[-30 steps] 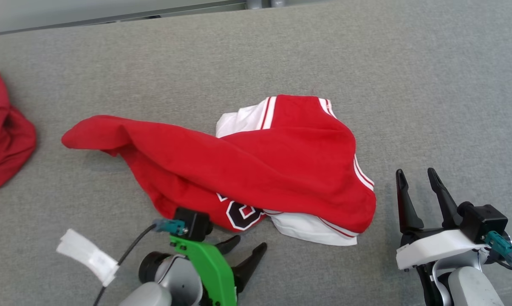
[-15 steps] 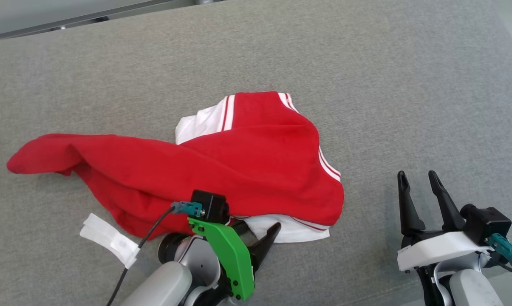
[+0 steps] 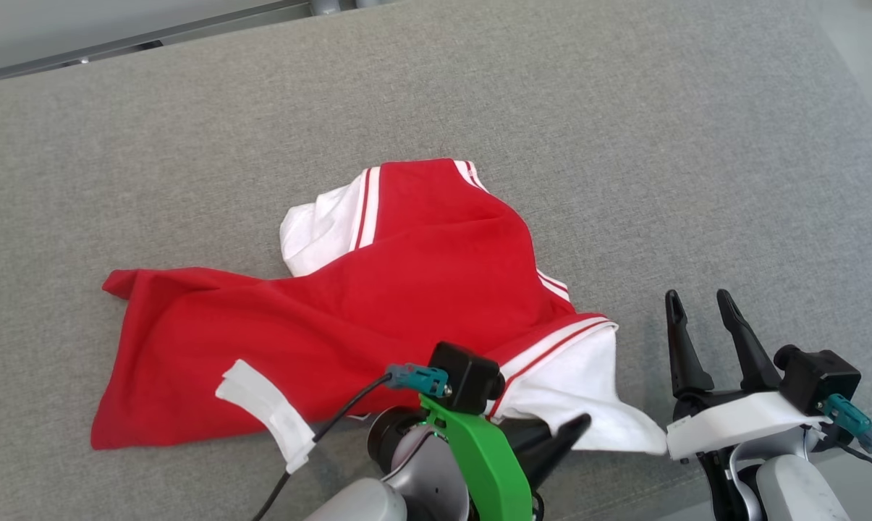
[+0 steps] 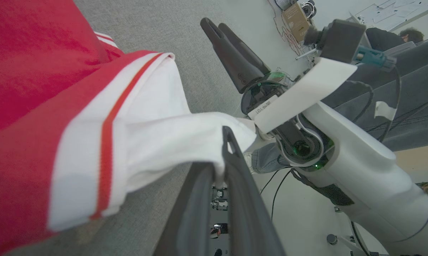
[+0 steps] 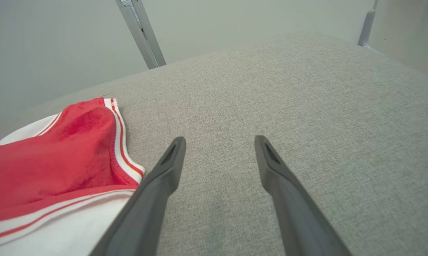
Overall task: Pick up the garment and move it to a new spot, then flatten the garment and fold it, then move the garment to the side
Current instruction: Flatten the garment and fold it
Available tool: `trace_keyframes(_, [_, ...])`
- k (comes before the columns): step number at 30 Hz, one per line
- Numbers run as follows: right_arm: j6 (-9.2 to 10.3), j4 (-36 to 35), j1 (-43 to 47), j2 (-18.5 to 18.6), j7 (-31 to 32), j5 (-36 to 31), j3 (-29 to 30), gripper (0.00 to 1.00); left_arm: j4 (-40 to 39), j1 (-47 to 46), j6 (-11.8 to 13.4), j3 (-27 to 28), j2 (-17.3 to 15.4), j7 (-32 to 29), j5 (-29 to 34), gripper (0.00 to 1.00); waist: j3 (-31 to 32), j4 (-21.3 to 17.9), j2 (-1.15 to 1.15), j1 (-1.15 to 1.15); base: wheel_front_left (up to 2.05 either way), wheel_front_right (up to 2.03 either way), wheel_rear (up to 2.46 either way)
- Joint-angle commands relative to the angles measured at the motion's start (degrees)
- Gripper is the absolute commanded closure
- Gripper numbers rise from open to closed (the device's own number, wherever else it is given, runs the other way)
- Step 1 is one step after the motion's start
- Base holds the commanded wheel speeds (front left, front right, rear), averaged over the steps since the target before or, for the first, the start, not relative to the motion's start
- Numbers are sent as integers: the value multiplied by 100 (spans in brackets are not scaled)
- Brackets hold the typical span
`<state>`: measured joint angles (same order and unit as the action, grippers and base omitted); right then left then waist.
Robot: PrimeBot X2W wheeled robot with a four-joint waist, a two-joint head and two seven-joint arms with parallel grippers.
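Over the last second the garment (image 3: pixel 378 318) has changed shape on the grey padded table (image 3: pixel 660 130). Its bunched hump has sunk flatter and its white side panel (image 3: pixel 587 391) is drawn out toward our right, because our left gripper (image 3: pixel 555 443), open before, has closed on that panel's corner. The garment lies mid-table, just in front of us, with its red body spread to our left. We judge it light, soft and limp, likely to sag and drag from one pinch, so a second hold on a hem well apart from the first would help in lifting and flattening it. Our right gripper (image 3: pixel 698 300) hovers with its fingers spread and holds nothing, near the white corner. The head view gives the whole layout. The left wrist view shows white cloth nipped between the fingers (image 4: pixel 235 170). The right wrist view shows bare table between its spread fingers (image 5: pixel 164 177), with the striped trim (image 5: pixel 119 142) off to one side.
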<state>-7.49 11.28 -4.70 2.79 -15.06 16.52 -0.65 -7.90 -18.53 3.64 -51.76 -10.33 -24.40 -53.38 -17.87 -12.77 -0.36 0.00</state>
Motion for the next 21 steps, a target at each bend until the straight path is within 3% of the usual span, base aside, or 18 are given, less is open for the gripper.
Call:
trace_keyframes(1, [0, -14, -63, 19, -18, 39, -26, 0, 233, -73, 159, 27, 73, 72, 176, 91, -97, -99, 36, 0, 0, 0, 0])
trace_keyframes(3, [0, -11, -78, 19, -18, 47, -53, 0, 590, -111, 270, 26, 204, 191, 280, 46, -146, -168, 36, 0, 0, 0, 0])
trace_keyframes(4, [0, -3, -80, 19, -18, 46, -63, 0, 795, -123, 330, 47, 251, 276, 328, 0, -174, -198, 36, 0, 0, 0, 0])
trace_keyframes(7, [0, 20, -50, 18, -18, 48, -24, 0, 1313, -163, 340, -14, 314, 464, 514, 0, -215, -243, 36, 0, 0, 0, 0])
trace_keyframes(11, [0, 34, 64, 16, -18, -2, 90, 0, 1498, -226, 152, -234, 164, 575, 759, 0, -182, -178, 36, 0, 0, 0, 0])
trace_keyframes(18, [0, 13, 76, 19, -18, -91, 222, 0, 534, 96, 25, -100, -486, 581, 645, 0, -60, 102, 36, 0, 0, 0, 0])
trace_keyframes(21, [0, -3, 107, 20, -18, -144, 269, 0, -96, 339, 147, 76, -1000, 578, 627, 0, 31, 234, 36, 0, 0, 0, 0])
